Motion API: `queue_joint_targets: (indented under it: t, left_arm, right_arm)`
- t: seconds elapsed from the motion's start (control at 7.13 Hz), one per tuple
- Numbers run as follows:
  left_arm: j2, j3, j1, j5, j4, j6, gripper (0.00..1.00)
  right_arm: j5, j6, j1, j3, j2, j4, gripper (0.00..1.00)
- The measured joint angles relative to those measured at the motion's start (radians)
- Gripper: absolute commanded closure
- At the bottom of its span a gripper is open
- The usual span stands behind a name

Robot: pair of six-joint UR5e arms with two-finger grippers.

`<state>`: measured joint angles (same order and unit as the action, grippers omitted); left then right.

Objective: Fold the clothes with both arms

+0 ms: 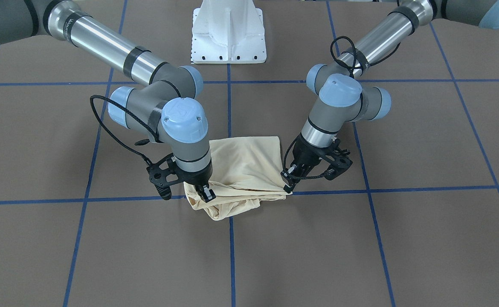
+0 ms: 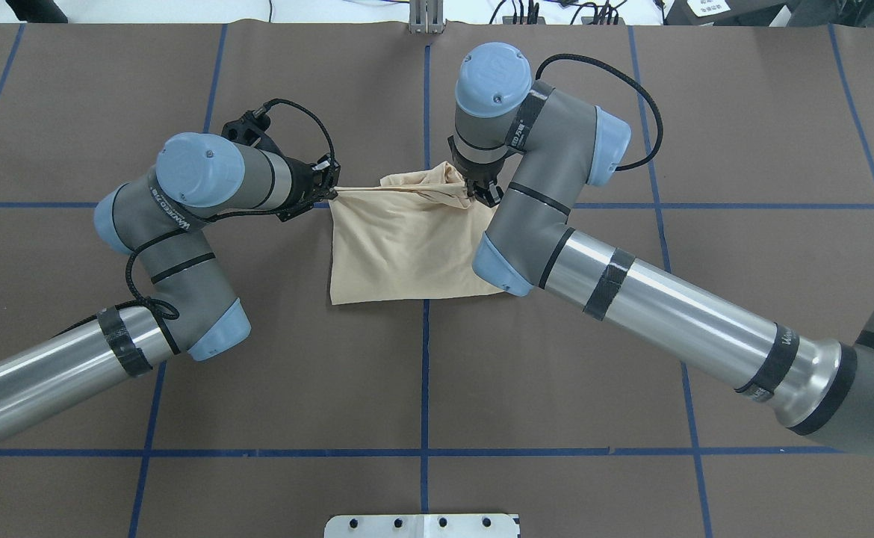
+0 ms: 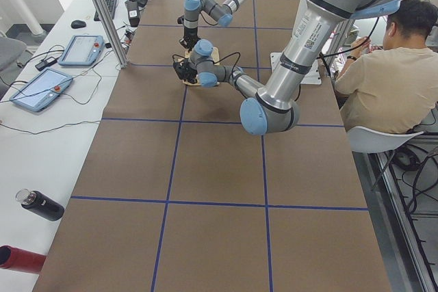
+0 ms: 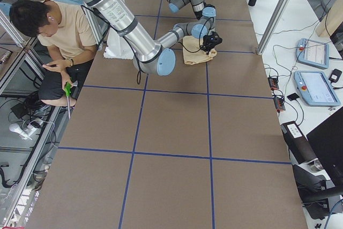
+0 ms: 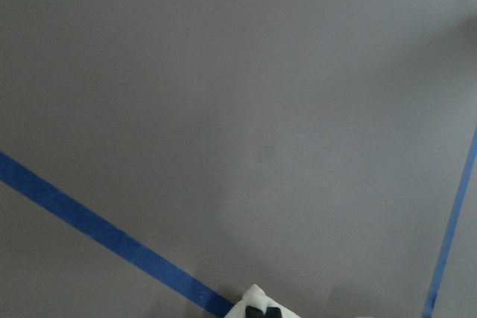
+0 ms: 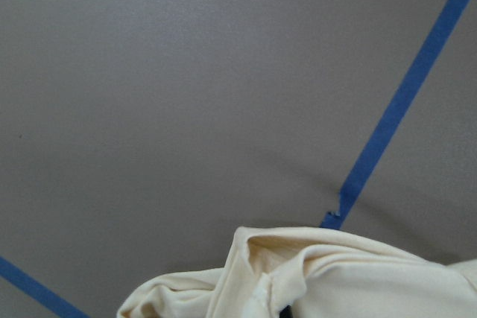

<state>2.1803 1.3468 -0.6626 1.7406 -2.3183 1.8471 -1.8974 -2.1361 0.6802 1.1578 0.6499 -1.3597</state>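
The pale cream-yellow T-shirt [image 2: 400,243] lies folded into a rough square at the table's middle; its print is hidden. My left gripper [image 2: 330,191] is shut on the shirt's far left corner, low over the table; in the front view this gripper [image 1: 289,182] is on the right. My right gripper [image 2: 479,194] is shut on the bunched far right corner, where the cloth [image 1: 226,204] is gathered into folds. The right wrist view shows this bunched cloth [image 6: 335,281] at its lower edge. The left wrist view shows only a small pale tip of cloth [image 5: 256,301].
The brown table [image 2: 258,359] is marked with blue tape lines [image 2: 425,373]. The white pedestal base [image 1: 229,34] stands at the robot's side. A seated person [image 4: 53,30] is beside the table. Teach pendants [image 3: 41,87] and a bottle [image 3: 41,204] lie on a side bench.
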Motion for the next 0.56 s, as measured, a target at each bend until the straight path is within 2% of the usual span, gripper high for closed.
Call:
queue_joint_targets:
  t: [0.56]
  left_arm:
    - [0.016,-0.001,-0.002,-0.001,-0.007,-0.002,1.0]
  right_arm:
    - [-0.006,0.002,0.009,-0.051,-0.041,0.001,0.54]
